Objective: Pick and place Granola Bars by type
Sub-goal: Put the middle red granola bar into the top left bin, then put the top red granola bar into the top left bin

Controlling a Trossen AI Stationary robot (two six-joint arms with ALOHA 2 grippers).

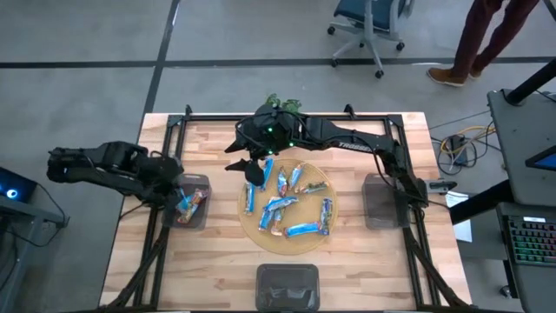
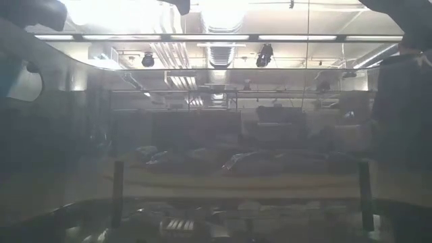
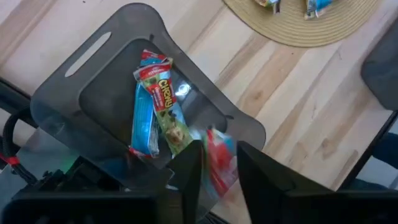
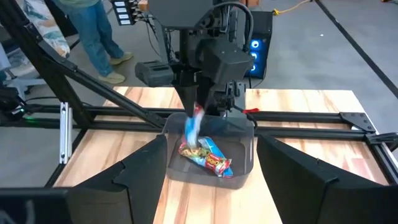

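Hovering over the left bin (image 3: 74,87), your left gripper (image 3: 217,171) is parting around a red-wrapped bar (image 3: 219,163) hanging lengthwise straight above it; the part-open right gripper (image 1: 252,169) sits nearest the mat's bars (image 1: 287,209).

It was a robotics lab: beyond the right gripper (image 1: 252,167) stood a wheeled chair (image 1: 369,26) and cables (image 1: 456,143) on concrete floor, and a keyboard (image 1: 532,239) on a desk.
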